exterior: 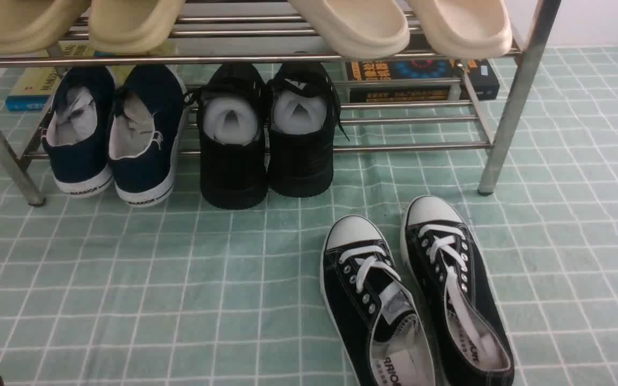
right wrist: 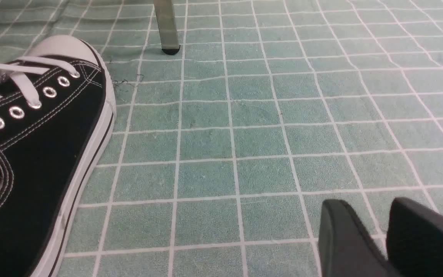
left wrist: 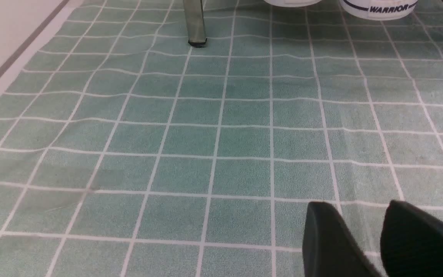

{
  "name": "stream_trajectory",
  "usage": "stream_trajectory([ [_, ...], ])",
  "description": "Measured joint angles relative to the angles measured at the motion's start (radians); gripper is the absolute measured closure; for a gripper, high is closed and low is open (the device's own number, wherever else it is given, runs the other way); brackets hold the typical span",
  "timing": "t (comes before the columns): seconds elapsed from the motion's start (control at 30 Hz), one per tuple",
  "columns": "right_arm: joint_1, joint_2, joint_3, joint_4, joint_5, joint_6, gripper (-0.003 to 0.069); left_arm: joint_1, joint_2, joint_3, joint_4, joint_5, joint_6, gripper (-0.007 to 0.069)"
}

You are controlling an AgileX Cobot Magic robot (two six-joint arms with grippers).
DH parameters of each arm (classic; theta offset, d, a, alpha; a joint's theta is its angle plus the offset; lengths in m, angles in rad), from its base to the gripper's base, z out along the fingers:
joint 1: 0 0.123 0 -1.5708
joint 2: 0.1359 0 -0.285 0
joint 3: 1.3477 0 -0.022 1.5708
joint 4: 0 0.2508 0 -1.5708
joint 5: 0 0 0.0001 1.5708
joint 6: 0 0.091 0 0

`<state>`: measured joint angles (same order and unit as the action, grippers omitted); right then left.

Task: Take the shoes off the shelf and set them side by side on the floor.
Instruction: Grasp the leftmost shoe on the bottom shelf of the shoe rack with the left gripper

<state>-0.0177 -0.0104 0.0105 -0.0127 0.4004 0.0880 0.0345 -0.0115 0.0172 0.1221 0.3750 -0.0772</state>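
front view – navy shoes (exterior: 140, 166): sitting as a pair on the lower tier of the shelf (exterior: 518, 107), at its left end, heels pointing at the camera and hanging over the front rail; white soles reading WARRIOR, pale paper stuffed inside
front view – heels vs floor (exterior: 180, 279): can't tell if they're touching it
front view – black sneakers (exterior: 234, 171): sitting just to the right of the navy pair, same tier, also stuffed
front view – lace-ups (exterior: 373, 289): black with white toe caps, lying side by side on the floor in front of the shelf's right half, toes pointing at it
front view – top tier: yellowish slippers (exterior: 35, 24) sitting on the left, cream slippers (exterior: 362, 27) on the right
front view – books (exterior: 421, 80): lying behind the lower tier

left wrist view – left gripper (left wrist: 358, 209): fingers standing apart with bare floor showing between them, holding nothing
left wrist view – surroundings: a shelf leg and the white WARRIOR heels of the navy shoes are peeking in at the far edge, well apart from the fingers

right wrist view – right gripper (right wrist: 367, 204): same deal, fingers spread, nothing in them, hovering over the floor
right wrist view – surroundings: one lace-up is filling the side of the frame, apart from the fingers; a shelf leg is standing further off
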Motion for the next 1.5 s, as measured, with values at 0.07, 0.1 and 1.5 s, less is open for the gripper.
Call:
stream_trajectory([
  [0.07,0.0,0.0,0.0,0.0,0.0,0.0,0.0452,0.0,0.0,0.0,0.0,0.0,0.0,0.0382],
  [0.1,0.0,0.0,0.0,0.0,0.0,0.0,0.0452,0.0,0.0,0.0,0.002,0.0,0.0,0.0382],
  [1.5,0.0,0.0,0.0,-0.001,0.0,0.0,0.0422,0.0,0.0,0.007,-0.477,-0.023,-0.514,0.0383],
])
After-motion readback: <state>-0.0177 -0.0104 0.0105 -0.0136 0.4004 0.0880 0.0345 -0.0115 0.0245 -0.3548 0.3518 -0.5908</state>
